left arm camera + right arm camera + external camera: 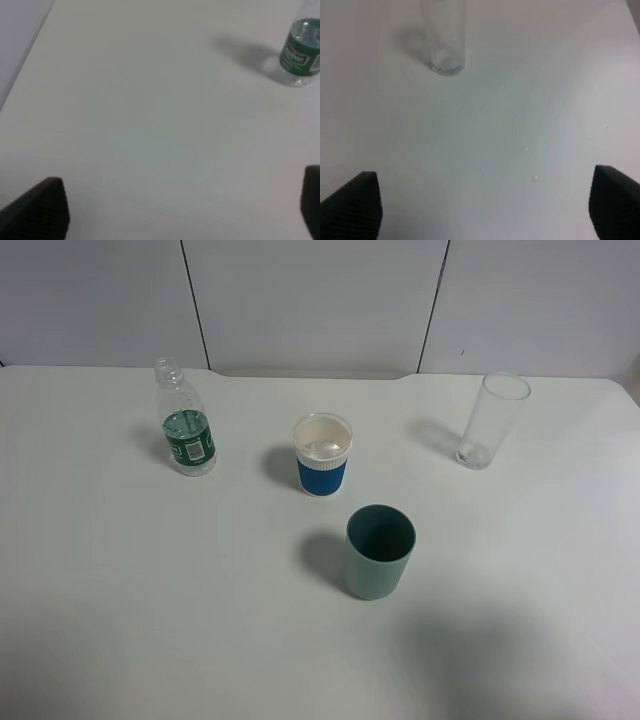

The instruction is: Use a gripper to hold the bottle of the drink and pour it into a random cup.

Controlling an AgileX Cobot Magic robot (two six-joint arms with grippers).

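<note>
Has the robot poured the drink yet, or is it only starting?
Only starting. Done: nothing; the bottle stands upright on the table, uncapped, drink still in it. In hand: nothing; the left tool and right tool are open and empty, away from everything. Left: grab the bottle, carry it to the cup and pour.

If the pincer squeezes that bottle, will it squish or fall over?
The bottle looks like thin clear plastic, so it would probably dent a little. It has no cap, so liquid might spill out. It seems only part full and narrow-based, so a sideways bump would likely tip it.
</note>
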